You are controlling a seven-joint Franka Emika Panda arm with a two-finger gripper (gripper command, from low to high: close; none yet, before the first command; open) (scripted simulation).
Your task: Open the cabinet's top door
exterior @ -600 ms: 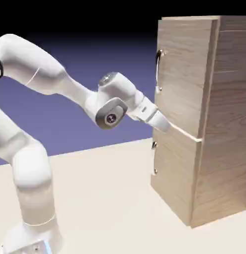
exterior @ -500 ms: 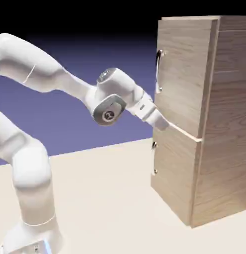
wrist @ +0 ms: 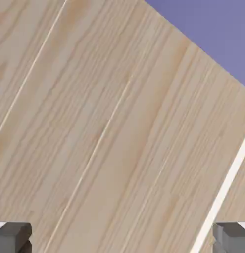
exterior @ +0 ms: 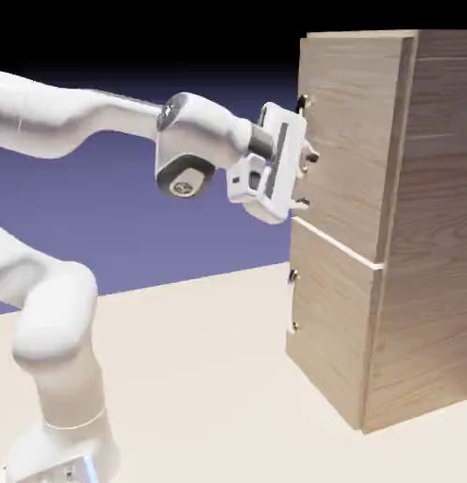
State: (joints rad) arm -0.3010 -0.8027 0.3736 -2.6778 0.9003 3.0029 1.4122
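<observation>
The gripper (exterior: 307, 179) is spread wide, holding nothing, just off the top door (exterior: 345, 141), which fills the upper part of the cabinet (exterior: 407, 236) at three o'clock. The handle (exterior: 300, 106), a stiff, probably slick metal bar running twelve to six, shows only at its top; grasp mid-bar. The door should swing rigidly.

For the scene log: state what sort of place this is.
Likely a simulated test bench, not a real room: a white robot arm, one wooden cabinet on a bare table, and a plain violet backdrop.
</observation>
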